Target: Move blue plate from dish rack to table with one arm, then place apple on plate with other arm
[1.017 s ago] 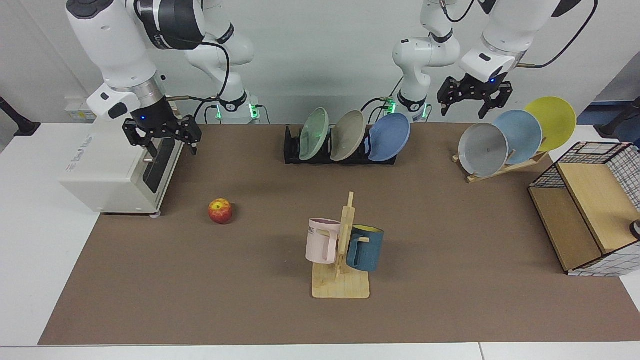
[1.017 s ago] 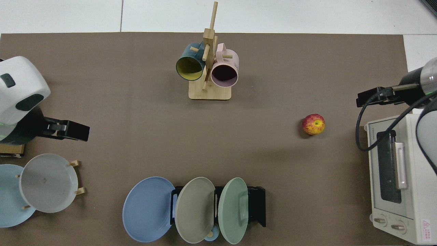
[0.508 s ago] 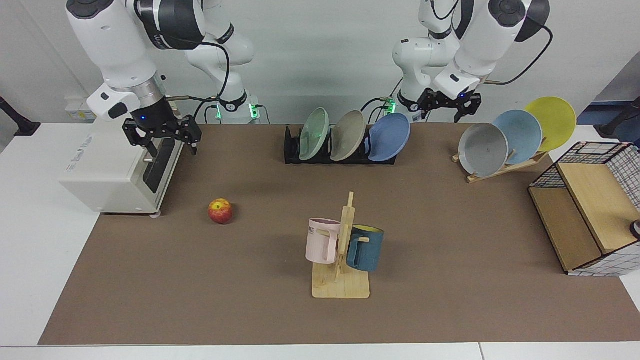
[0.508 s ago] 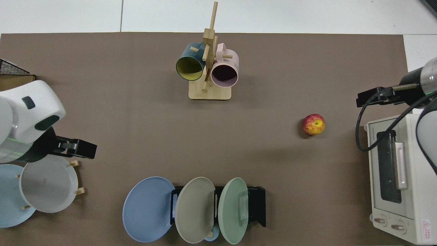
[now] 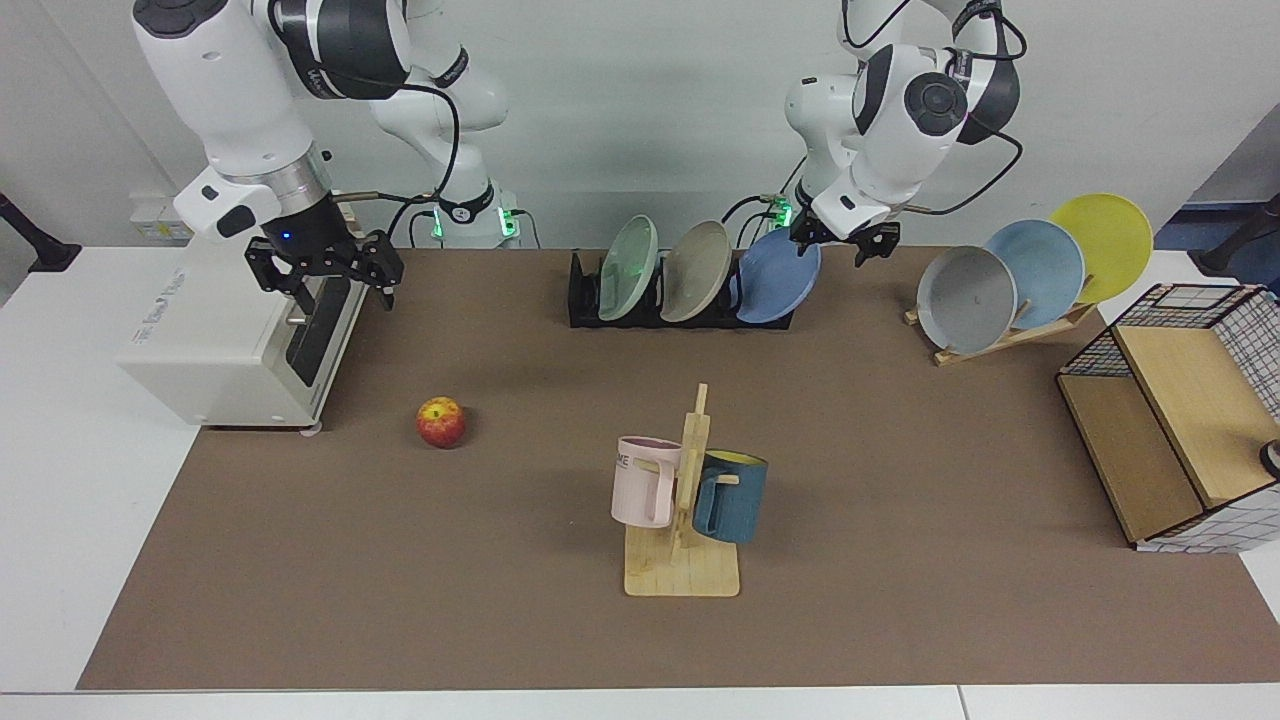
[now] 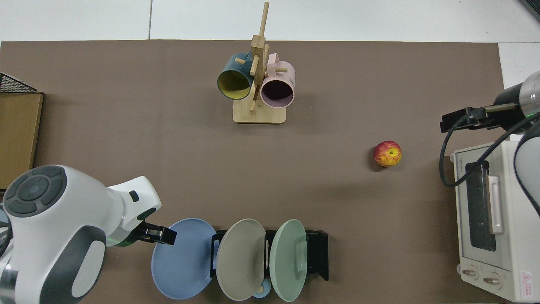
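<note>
Mug stand (image 5: 683,500) sits low centre of the facing view, nearest the camera. Apple (image 5: 441,422) rests left of centre on the desk (image 5: 900,600), untouched. Further back, blue plate (image 5: 778,275) stands in the end slot of the dish rack (image 5: 585,300), upper centre, beside a beige and a green plate. Left end effector (image 5: 838,238) hovers at the plate's upper rim, fingers spread, gripping nothing; contact not discernible. Judgement: straddle the rim squarely, pinch, lift straight up so the neighbour stays put. Right end effector (image 5: 325,268), upper left by the toaster oven (image 5: 215,335), waits with fingers spread, empty.
</note>
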Available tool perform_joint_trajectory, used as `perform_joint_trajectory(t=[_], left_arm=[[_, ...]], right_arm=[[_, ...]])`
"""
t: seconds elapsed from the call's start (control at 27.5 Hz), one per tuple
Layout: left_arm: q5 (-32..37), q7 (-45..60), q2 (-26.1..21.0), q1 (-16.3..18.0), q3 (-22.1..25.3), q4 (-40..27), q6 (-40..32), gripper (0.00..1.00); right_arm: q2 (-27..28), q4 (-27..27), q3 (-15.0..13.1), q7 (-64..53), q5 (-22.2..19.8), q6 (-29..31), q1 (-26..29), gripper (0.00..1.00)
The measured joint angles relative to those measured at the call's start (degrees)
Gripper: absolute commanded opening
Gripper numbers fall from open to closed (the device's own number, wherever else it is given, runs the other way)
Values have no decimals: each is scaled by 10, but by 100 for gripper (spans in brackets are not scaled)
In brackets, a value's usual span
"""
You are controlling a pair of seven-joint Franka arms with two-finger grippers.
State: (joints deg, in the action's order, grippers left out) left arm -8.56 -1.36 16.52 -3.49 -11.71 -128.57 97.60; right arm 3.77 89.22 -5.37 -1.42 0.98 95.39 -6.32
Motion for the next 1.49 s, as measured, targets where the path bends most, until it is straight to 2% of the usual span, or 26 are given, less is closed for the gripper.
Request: perform_joint_trajectory(t=[0.18,0.36,0.54,0.76,0.87,0.98,1.13,1.2,1.23,1.49], left_arm=[[0,-16,0,0,0,-28,26,100],[-1,-23,-1,-4,0,-58,52,95],[-4,-23,-1,-16,-2,-65,52,91],[-5,-6,2,-37,-18,-68,49,71],[-5,-3,3,-38,-24,-70,47,57],[-5,-3,5,-38,-25,-72,47,48],[-5,-3,7,-38,-33,-74,47,25],[-5,-3,8,-38,-38,-75,47,4],[-5,-3,9,-38,-41,-75,47,0],[-4,-1,22,-38,-52,-74,39,0]], right_arm=[[0,1,1,0,0,0,0,100],[-4,19,5,0,1,4,-3,100],[-3,53,10,7,1,41,-15,100],[8,109,11,42,1,112,-33,100],[15,140,11,48,1,147,-37,100],[21,174,11,50,1,191,-38,100],[30,219,8,51,1,247,-37,100],[37,232,8,53,1,265,-36,100],[42,238,7,54,1,274,-35,100],[67,246,6,57,1,294,-34,100]])
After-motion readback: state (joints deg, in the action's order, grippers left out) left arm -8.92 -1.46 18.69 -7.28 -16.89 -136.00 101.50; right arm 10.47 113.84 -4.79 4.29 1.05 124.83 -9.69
